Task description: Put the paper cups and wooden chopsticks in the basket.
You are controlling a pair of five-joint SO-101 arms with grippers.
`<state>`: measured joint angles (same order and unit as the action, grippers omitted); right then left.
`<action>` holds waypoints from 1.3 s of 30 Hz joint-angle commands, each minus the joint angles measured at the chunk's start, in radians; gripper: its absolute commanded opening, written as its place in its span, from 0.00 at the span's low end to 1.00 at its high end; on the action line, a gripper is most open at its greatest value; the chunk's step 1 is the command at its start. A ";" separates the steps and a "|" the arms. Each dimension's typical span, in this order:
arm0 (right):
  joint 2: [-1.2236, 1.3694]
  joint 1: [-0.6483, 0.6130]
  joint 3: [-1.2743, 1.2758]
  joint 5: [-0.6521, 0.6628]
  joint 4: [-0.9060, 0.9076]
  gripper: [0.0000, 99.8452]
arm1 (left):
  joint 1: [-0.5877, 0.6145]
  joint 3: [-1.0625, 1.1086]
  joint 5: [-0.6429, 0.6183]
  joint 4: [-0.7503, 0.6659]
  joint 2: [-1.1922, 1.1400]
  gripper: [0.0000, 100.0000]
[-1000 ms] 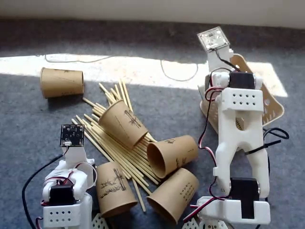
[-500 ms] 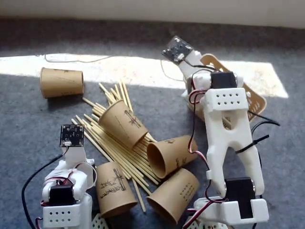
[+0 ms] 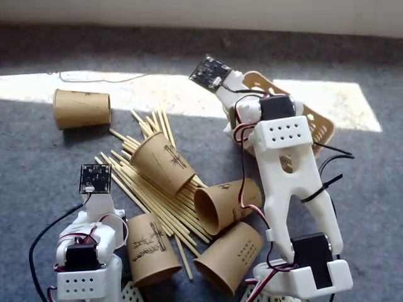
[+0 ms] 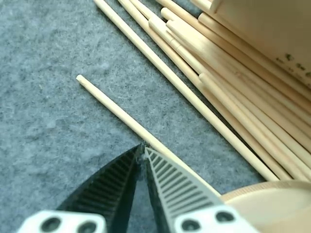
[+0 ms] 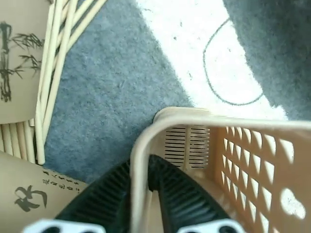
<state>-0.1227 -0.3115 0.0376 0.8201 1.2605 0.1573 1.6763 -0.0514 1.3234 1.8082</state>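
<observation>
Cameras: one fixed above, one close on each wrist.

The high view looks steeply down on the grey felt worktop [image 3: 38, 163] from the side of the arm bases, facing the pale far wall [image 3: 189, 11]. It is wide enough to take in the white left arm [image 3: 88, 258] and the white right arm [image 3: 293, 176]. The left wrist view sits very near the worktop and looks along the black-and-white left gripper [image 4: 144, 154] at the pale wooden chopsticks [image 4: 233, 102]. The right wrist view is a little higher and looks past the right gripper [image 5: 140, 162] at the rim of the tan slotted plastic basket [image 5: 194, 119]. All three views share the chopsticks and the brown paper cups [image 3: 162, 162]. The high and right wrist views share the basket.
</observation>
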 commanded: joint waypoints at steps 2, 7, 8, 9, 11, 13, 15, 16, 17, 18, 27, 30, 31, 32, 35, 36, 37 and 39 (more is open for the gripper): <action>-0.054 -0.073 -0.048 0.049 0.048 0.01 | 0.002 0.019 0.008 0.003 0.010 0.01; -0.056 -0.142 -0.048 0.129 0.148 0.01 | 0.002 0.019 0.008 0.003 0.010 0.01; -0.056 -0.147 -0.048 0.132 0.157 0.01 | 0.002 0.019 0.008 0.003 0.010 0.01; -0.056 -0.147 -0.048 0.133 0.159 0.01 | 0.002 0.019 0.008 0.003 0.010 0.01; -0.056 -0.147 -0.048 0.133 0.159 0.01 | 0.002 0.019 0.008 0.003 0.010 0.01; -0.081 -0.147 -0.045 0.133 0.159 0.01 | 0.002 0.019 0.008 0.003 0.010 0.01; -0.120 -0.148 -0.044 0.135 0.160 0.01 | 0.002 0.019 0.008 0.003 0.010 0.01; -0.145 -0.151 -0.042 0.135 0.160 0.01 | 0.002 0.019 0.008 0.003 0.010 0.01; -0.173 -0.159 -0.042 0.135 0.160 0.01 | 0.002 0.019 0.008 0.003 0.010 0.01; -0.200 -0.165 -0.042 0.135 0.160 0.01 | 0.002 0.019 0.008 0.003 0.010 0.01; -0.251 -0.183 0.059 0.135 0.153 0.01 | 0.002 0.019 0.008 0.003 0.010 0.01; -0.257 -0.183 0.074 0.135 0.153 0.01 | 0.002 0.019 0.008 0.003 0.010 0.01; -0.252 -0.183 0.073 0.133 0.151 0.01 | 0.002 0.019 0.008 0.003 0.010 0.01; -0.251 -0.180 0.073 0.132 0.151 0.01 | 0.002 0.019 0.008 0.003 0.010 0.01; -0.249 -0.162 0.074 0.126 0.105 0.01 | 0.002 0.019 0.008 0.003 0.010 0.01; -0.249 -0.150 0.076 0.126 0.093 0.01 | 0.002 0.019 0.008 0.003 0.010 0.01; -0.249 -0.139 0.076 0.126 0.084 0.01 | 0.002 0.019 0.008 0.003 0.010 0.01; -0.248 -0.127 0.077 0.126 0.076 0.01 | 0.002 0.019 0.008 0.003 0.010 0.01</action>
<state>-0.3360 -0.4710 0.1128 0.9459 1.3771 0.1573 1.6763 -0.0514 1.3234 1.8082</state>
